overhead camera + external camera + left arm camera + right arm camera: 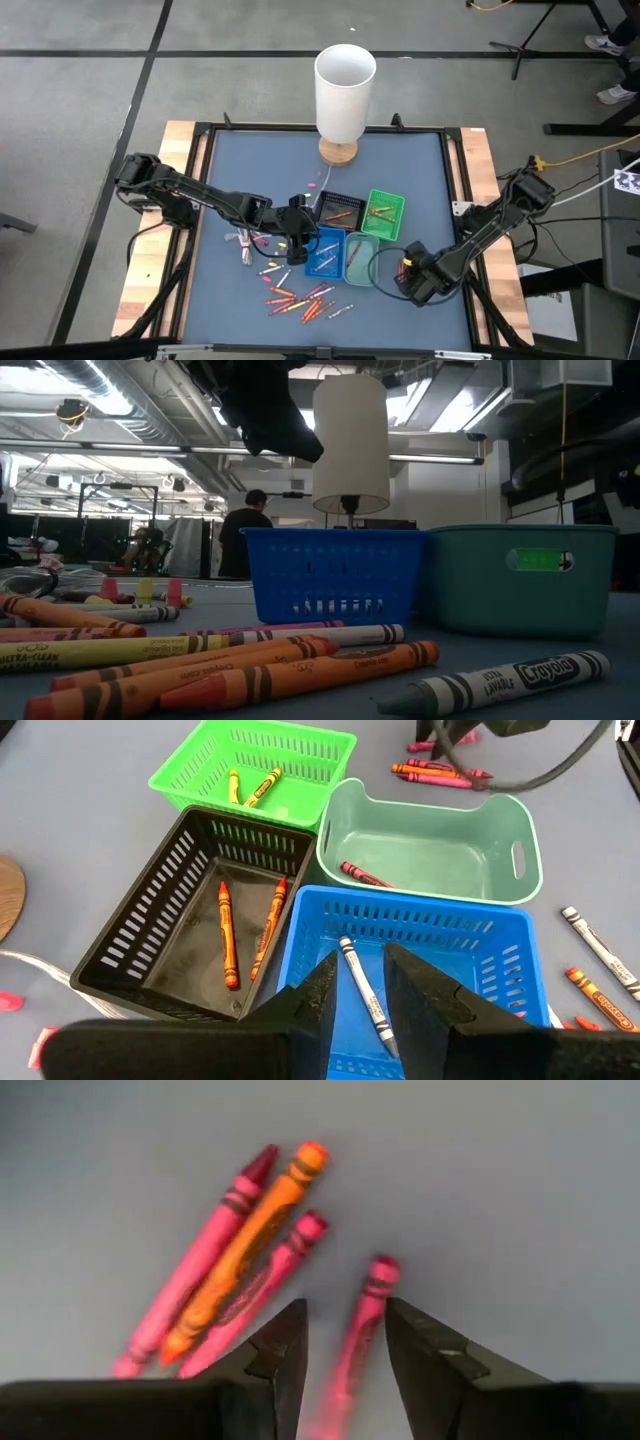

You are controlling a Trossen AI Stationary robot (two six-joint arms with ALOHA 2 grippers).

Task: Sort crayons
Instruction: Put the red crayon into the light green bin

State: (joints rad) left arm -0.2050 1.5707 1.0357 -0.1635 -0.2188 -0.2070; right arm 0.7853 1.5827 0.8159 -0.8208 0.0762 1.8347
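I see loose crayons (300, 298) near the blue counter's (240, 170) front edge; a person (243, 532) stands in the room behind. My left tool (357, 982) hangs released over the blue tray (420, 935), and my right tool (346, 1330) straddles a pink crayon (358, 1330), ungripped.

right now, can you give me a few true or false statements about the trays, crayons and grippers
1. The black tray holds two orange crayons. True.
2. The teal tray is empty. False: one dark red crayon lies in it.
3. The left gripper hovers over the blue tray, which holds a grey crayon. True.
4. The right gripper is clamped on an orange crayon. False: its fingers are open around a pink crayon lying on the table.
5. The green tray holds yellow crayons. True.
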